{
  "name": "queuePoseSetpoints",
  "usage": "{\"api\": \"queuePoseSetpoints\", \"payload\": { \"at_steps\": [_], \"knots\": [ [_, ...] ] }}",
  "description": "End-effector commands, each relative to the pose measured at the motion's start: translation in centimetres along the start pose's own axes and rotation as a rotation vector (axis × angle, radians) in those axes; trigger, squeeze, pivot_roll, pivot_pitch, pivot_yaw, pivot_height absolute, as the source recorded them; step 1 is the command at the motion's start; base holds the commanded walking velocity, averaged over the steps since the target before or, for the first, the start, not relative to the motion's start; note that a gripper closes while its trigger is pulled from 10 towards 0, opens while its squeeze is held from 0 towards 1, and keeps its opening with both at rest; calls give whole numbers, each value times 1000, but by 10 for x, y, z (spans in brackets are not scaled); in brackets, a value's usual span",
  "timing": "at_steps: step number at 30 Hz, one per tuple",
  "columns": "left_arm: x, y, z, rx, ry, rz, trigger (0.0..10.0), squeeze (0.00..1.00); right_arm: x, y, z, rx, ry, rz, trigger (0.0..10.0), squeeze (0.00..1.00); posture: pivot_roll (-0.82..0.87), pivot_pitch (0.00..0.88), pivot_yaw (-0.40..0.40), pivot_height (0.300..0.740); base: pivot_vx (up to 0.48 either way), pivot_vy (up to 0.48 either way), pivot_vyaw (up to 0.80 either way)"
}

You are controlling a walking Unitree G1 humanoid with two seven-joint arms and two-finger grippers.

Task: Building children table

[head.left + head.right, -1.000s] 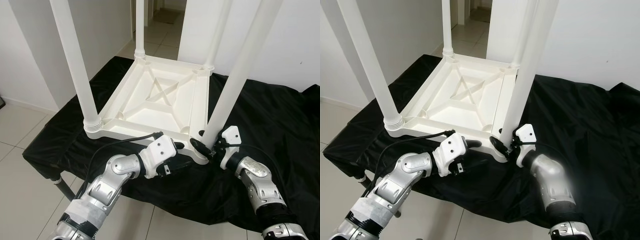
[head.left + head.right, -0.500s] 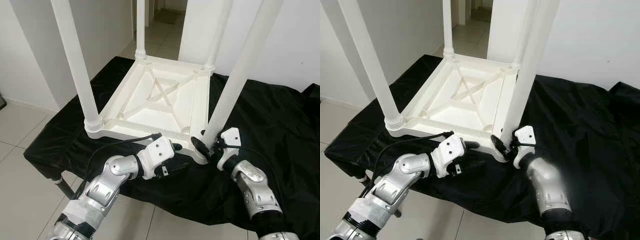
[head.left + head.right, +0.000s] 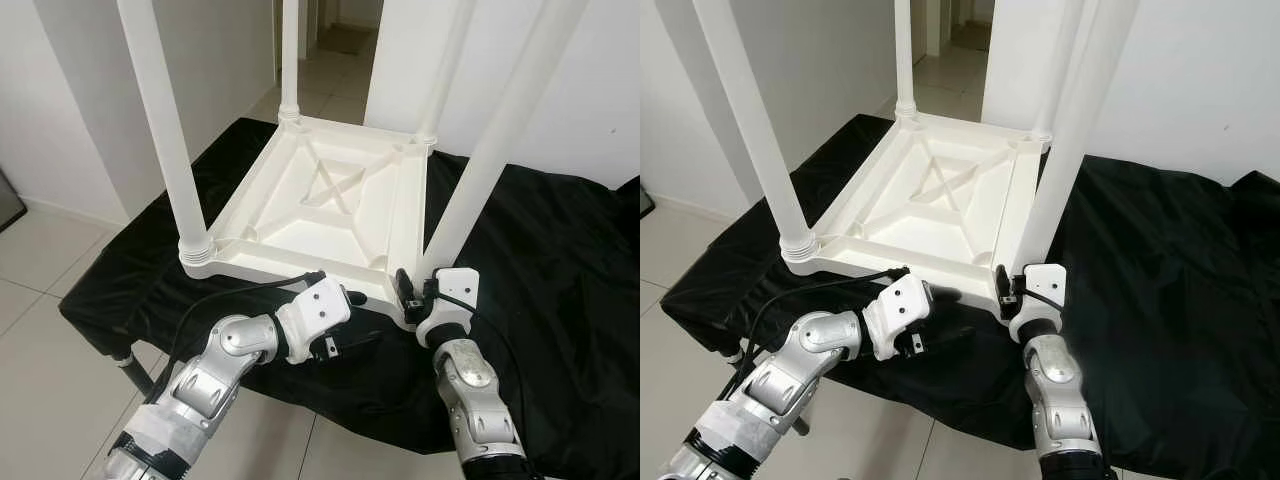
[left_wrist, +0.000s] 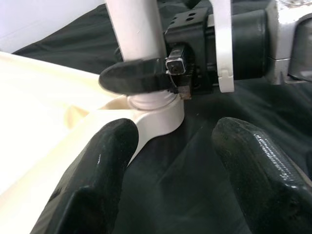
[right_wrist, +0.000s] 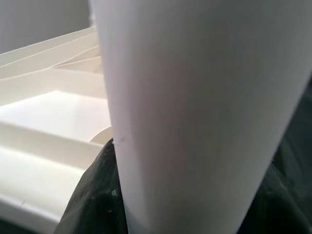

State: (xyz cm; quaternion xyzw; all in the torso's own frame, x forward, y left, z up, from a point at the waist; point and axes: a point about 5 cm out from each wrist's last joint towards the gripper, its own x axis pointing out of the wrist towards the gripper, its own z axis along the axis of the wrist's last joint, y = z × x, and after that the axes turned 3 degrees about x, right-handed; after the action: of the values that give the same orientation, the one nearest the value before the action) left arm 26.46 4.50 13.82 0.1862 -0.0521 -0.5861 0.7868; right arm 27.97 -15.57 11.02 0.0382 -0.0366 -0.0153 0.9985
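Left wrist view places the right tool (image 4: 146,78) clamped around the base of the near-right leg (image 3: 480,170), its black finger wrapped just above the corner socket (image 4: 156,114). Keep that grip low on the leg and, by my judgement, turn about the leg's own axis so the thread seats squarely; any sideways pull could tilt the leg in its socket. Hold the left tool (image 3: 350,325) where it is, beside the right tool and against the near rim of the table top (image 3: 320,215), to steady the part; its two fingers (image 4: 102,170) stand wide apart and hold nothing.

You have the children's table upside down on the black-draped worktop (image 3: 560,260), directly ahead of both tools. It is white moulded plastic, with crossed ribs on the underside. Four round legs rise from the corner sockets: one (image 3: 165,120) beyond the left tool, two (image 3: 290,60) at the far corners. Each socket shows a ringed collar.
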Motion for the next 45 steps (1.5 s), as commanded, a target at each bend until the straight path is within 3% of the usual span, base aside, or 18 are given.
{"api": "queuePoseSetpoints", "payload": {
  "at_steps": [1,4,12,20,27,28,38,39,40,45],
  "knots": [
    [0,0,0,9,10,-24,10000,0,-11,-15,-17,10,68,-131,10000,0,27,0,-11,740,0,0,0],
    [0,3,1,7,10,-13,10000,0,-16,-5,-19,50,77,-176,10000,0,30,0,-4,740,0,0,0],
    [-2,6,2,16,14,-13,10000,0,-21,15,-14,83,74,-139,10000,0,34,0,8,740,0,0,0],
    [-3,4,1,17,20,-24,10000,0,-20,13,-15,57,75,-162,10000,0,33,0,10,740,0,0,0],
    [0,5,2,15,14,-5,10000,0,-17,1,-15,35,12,-99,10000,0,40,0,-10,740,0,0,0],
    [0,6,2,16,13,-2,10000,0,-16,-1,-14,39,11,-102,10000,1000,41,0,-16,740,0,0,0],
    [3,8,3,22,8,9,10000,0,-8,-4,-3,68,-38,-34,10000,1000,44,0,-27,740,0,0,0],
    [4,8,3,23,8,9,10000,0,-7,-5,-4,78,-38,-24,10000,427,44,0,-27,740,0,0,0],
    [4,8,3,24,8,9,10000,0,-6,-5,-3,90,-43,-10,10000,0,46,0,-28,740,0,0,0],
    [4,5,3,21,8,9,10000,0,-4,-5,2,122,-73,118,10000,0,50,0,-33,740,0,0,0]
  ]
}}
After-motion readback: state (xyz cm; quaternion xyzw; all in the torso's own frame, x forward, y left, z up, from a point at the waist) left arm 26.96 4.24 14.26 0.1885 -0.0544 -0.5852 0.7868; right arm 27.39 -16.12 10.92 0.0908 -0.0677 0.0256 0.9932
